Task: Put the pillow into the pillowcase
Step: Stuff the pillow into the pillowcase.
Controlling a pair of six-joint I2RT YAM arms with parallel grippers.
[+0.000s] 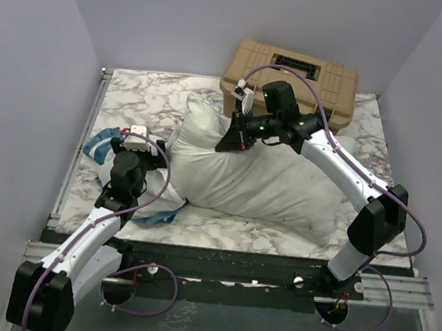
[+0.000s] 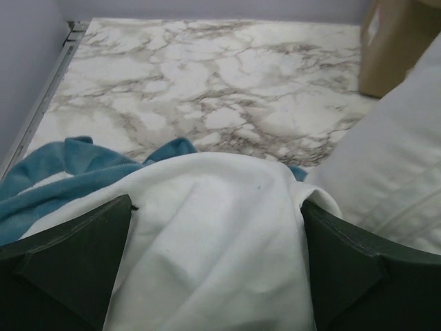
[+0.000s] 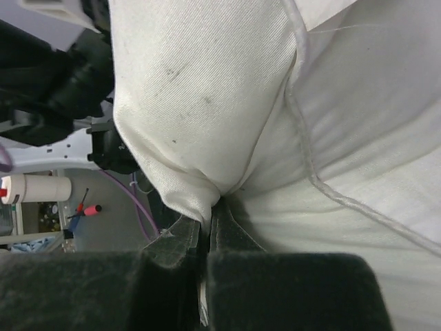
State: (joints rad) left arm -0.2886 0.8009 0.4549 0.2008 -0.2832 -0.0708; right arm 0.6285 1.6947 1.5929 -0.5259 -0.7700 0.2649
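The white pillow [image 1: 267,182] lies across the middle of the marble table, its left end raised. My right gripper [image 1: 235,139] is shut on a pinch of the pillow's fabric near that end; in the right wrist view the jaws [image 3: 210,207] close on a fold of the pillow [image 3: 227,89]. The pillowcase [image 1: 101,143] is bunched at the left, with its white inside [image 2: 207,241] and blue frill [image 2: 76,165] showing. My left gripper [image 1: 150,152] is open, and the white inside of the case is draped between its spread fingers [image 2: 69,262]. The pillow's end [image 2: 393,152] lies just to its right.
A tan hard case [image 1: 294,74] stands at the back of the table behind the pillow, and also shows in the left wrist view [image 2: 396,48]. Grey walls close in the left, back and right sides. A metal rail [image 1: 76,150] runs along the table's left edge.
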